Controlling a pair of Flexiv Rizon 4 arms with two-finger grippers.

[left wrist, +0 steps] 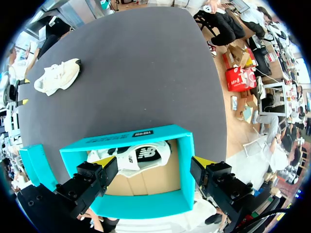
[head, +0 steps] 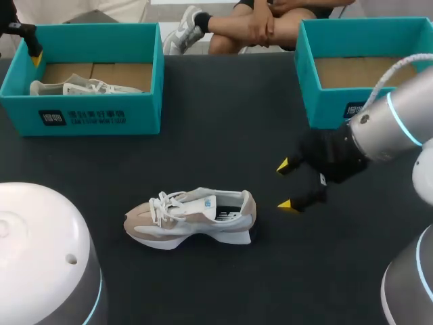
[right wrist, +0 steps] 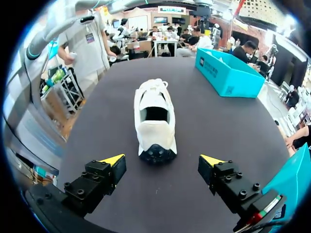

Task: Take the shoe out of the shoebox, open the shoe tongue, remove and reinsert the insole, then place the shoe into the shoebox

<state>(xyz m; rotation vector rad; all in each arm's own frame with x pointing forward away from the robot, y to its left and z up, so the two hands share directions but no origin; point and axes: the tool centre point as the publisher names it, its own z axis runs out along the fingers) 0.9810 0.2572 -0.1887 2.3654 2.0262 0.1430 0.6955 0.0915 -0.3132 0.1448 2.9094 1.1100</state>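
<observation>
A beige and white shoe point(head: 193, 217) stands upright on the black table, toe toward my left. My right gripper point(head: 287, 184) hovers open just to the right of its heel. In the right wrist view the shoe point(right wrist: 155, 119) lies ahead of the open right gripper point(right wrist: 163, 160), heel nearest, with nothing between the fingers. The left teal shoebox point(head: 88, 115) holds a second white shoe point(head: 81, 87). My left gripper point(head: 32, 53) is over that box's far left corner. Seen from the left wrist, the left gripper point(left wrist: 155, 170) stands open above the box point(left wrist: 131, 141) and its shoe point(left wrist: 136, 156).
A second teal shoebox point(head: 338, 101) stands at the back right, showing only its bare cardboard floor. My right arm point(head: 399, 122) passes in front of it. Dark tabletop point(head: 223, 122) stretches between the boxes and around the loose shoe.
</observation>
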